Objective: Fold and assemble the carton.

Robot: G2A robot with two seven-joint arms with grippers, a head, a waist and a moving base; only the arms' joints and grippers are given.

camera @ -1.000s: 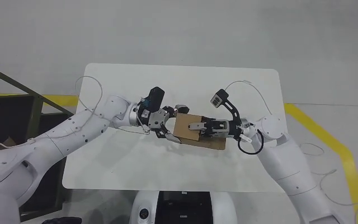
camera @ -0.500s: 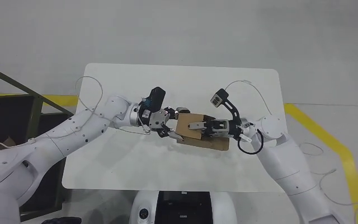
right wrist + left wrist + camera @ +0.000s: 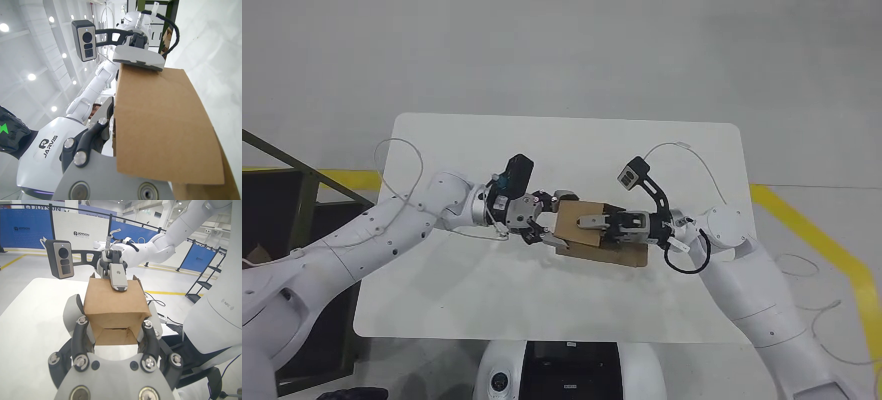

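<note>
My left claw [image 3: 546, 227] is clenched on the carton [image 3: 600, 236]. One pad presses each side wall at the open end, and in my left wrist view the brown box [image 3: 115, 302] sits squarely between the two fingers [image 3: 72, 311]. My right claw [image 3: 593, 223] grips the opposite end. One finger [image 3: 118, 279] lies flat on the upper face and the cardboard hides the other, so I count it as grasping the carton by that wall. The box is in the centre of the top frame, over the middle of the white table [image 3: 442, 300], with my two arms meeting it from left and right. Its near mouth gapes toward my left wrist, with a flap [image 3: 113, 335] folded inward along the lower edge. At the far end two small flaps [image 3: 136, 279] stand up past my right finger.
</note>
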